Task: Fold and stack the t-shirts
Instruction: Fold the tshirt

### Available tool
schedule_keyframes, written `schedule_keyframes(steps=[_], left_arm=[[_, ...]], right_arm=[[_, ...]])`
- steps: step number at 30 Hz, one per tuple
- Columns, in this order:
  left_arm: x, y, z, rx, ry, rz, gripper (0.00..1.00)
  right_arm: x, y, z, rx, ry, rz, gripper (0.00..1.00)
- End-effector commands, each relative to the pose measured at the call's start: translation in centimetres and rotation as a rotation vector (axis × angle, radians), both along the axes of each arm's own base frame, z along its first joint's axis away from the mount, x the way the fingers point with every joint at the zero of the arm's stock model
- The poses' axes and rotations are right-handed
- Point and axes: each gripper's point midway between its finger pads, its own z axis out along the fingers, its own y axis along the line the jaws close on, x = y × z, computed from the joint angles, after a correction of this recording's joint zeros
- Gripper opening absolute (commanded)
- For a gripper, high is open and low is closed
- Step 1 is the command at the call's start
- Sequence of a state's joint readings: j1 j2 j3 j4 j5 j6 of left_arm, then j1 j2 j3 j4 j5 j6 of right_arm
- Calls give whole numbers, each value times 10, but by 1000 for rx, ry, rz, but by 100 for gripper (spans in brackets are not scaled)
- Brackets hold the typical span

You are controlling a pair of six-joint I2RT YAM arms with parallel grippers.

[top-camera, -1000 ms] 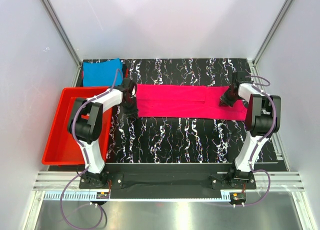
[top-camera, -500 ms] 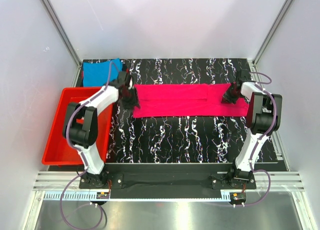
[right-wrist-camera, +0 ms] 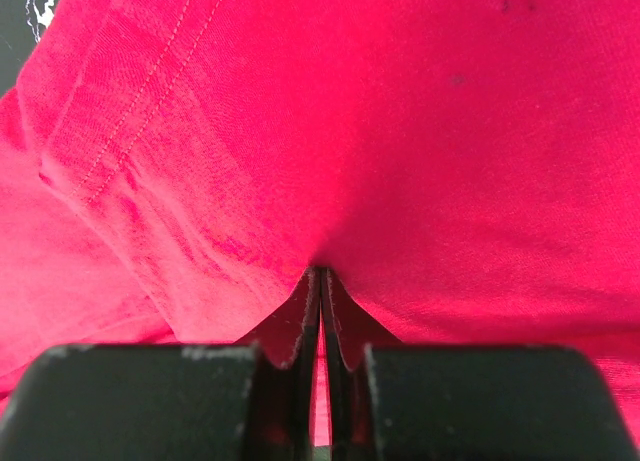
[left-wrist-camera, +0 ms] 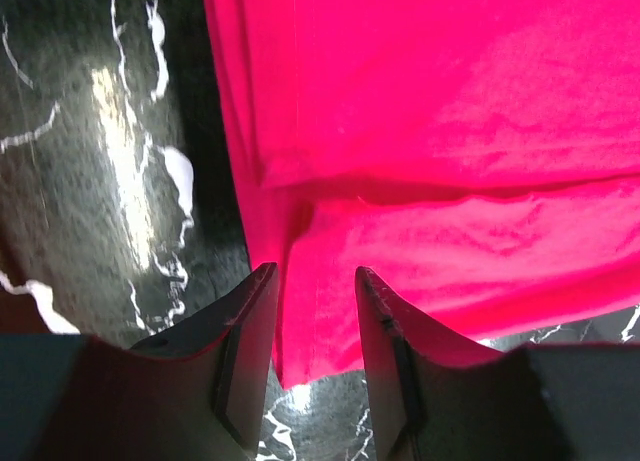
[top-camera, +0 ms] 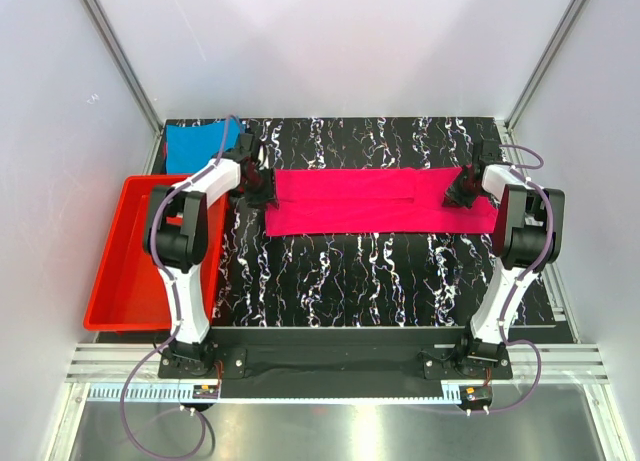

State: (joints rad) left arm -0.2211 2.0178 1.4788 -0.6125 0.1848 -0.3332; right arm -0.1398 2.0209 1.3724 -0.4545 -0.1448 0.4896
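The right gripper (right-wrist-camera: 322, 281) pinches the magenta t-shirt (top-camera: 375, 201), likely holding it taut for folding; the left gripper (left-wrist-camera: 315, 278) straddles the opposite edge, jaws narrowly parted

Table: we see a black tabletop (top-camera: 380, 271) veined with white like marble, spreading beneath and nearer than the left gripper (top-camera: 262, 189) and the right gripper (top-camera: 462, 193).
Back wall: a plain white panel (top-camera: 330, 41) rises beyond both grippers.
Side walls: we find a white left wall (top-camera: 50, 181) outward of the left gripper and a white right wall (top-camera: 605, 131) outward of the right gripper.
Frame: slanted metal posts (top-camera: 115, 51) mark the far corners.
Near edge: metal rails (top-camera: 330, 379) and a brushed steel sheet (top-camera: 350, 426) lie well nearer than the grippers.
Light: soft and even, with a white glare (left-wrist-camera: 120, 141) on the tabletop just left of the left gripper.
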Motion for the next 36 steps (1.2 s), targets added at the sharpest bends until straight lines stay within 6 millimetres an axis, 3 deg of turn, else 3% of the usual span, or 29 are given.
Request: schedule_keyframes(steps=[1,6,11,14,15,16,20,24,31,36], left_arm=[[24,-10,19,-45,-81,-62,41],[28,-7,4,-41,-50,-52,41],[34,-11,6,-63,-65,-43,36],[32,-9,5,-55,-56,-40,16],[31,-7,5,-51,-50,-35,2],[30,-2,5,-32,-48,-16,0],[23,15,1,-1,-21,71,0],[25,30,-4,9,1,126,0],[30,39,3,3,-30,158,0],[22,37,-17,-1,32,163,2]], right_arm=[[6,0,16,-3,-50,19,8],[4,0,14,-4,-44,17,8],[3,-3,13,-22,-38,11,7],[3,-4,13,-24,-35,10,7],[2,-5,13,-28,-34,6,7],[1,-8,12,-47,-28,-6,6],[-2,-18,4,-93,5,-28,0],[-4,-20,-3,-103,14,-29,0],[-9,-22,1,-121,12,-18,0],[-9,-15,-8,-89,10,-22,0]])
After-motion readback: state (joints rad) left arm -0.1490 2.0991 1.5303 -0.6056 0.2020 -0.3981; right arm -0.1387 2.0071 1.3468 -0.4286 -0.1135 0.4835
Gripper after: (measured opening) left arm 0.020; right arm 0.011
